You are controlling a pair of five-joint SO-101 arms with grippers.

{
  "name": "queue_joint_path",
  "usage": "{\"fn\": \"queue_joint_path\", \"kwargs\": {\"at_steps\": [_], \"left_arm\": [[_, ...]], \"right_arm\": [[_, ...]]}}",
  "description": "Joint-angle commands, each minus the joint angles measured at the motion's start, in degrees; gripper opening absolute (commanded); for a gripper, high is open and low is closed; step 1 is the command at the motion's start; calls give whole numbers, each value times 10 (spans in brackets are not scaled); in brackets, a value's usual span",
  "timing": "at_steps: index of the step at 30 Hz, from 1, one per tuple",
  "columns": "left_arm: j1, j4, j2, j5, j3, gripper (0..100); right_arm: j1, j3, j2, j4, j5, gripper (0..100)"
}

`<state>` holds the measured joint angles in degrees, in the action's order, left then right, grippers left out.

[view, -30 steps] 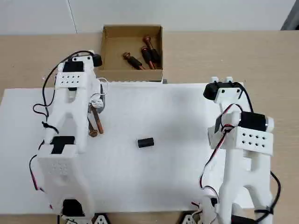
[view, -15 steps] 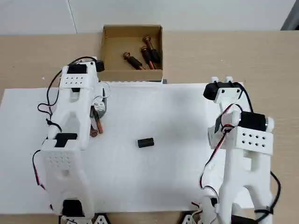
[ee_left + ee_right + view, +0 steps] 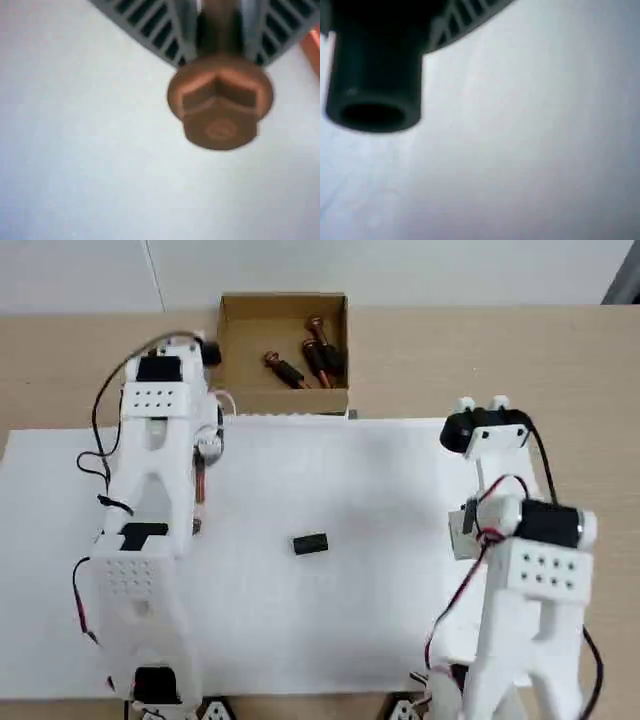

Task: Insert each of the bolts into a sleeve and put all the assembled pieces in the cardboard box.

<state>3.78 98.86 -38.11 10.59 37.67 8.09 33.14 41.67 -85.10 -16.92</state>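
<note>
On the worktop [image 3: 500, 350] lies a white sheet [image 3: 350, 620]; above it the right fingers [image 3: 465, 17] are clamped on a black sleeve [image 3: 372, 75]. A second sleeve [image 3: 310, 543] lies loose mid-sheet. Farther back, the left fingers [image 3: 145, 30] clamp a copper bolt [image 3: 220, 107] by its shank. Beyond, the cardboard box [image 3: 283, 400] holds assembled pieces [image 3: 322, 355]

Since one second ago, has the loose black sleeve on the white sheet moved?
No. The black sleeve lies in the same spot on the white sheet, just as far from the cardboard box.

High camera overhead table [image 3: 420, 350]; wrist cameras close, facing shared white sheet [image 3: 340, 480].
</note>
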Motion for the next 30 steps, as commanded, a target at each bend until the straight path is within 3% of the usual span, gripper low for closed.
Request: {"fn": "queue_joint_path", "kwargs": {"at_steps": [1, 8, 16, 25, 30], "left_arm": [[-2, 17, 68, -3, 26, 6], [-52, 15, 212, -52, -51, 6], [-77, -28, 362, -75, -182, 6], [-76, -251, 560, -88, -506, 6], [-76, -393, 665, -83, -672, 6]], "right_arm": [[0, -7, 66, -29, -1, 7], [4, -6, 119, -80, 3, 4], [5, 33, 211, -50, 4, 4], [-3, 243, 423, 104, 142, 3], [-64, 353, 519, 160, 171, 3]]}}
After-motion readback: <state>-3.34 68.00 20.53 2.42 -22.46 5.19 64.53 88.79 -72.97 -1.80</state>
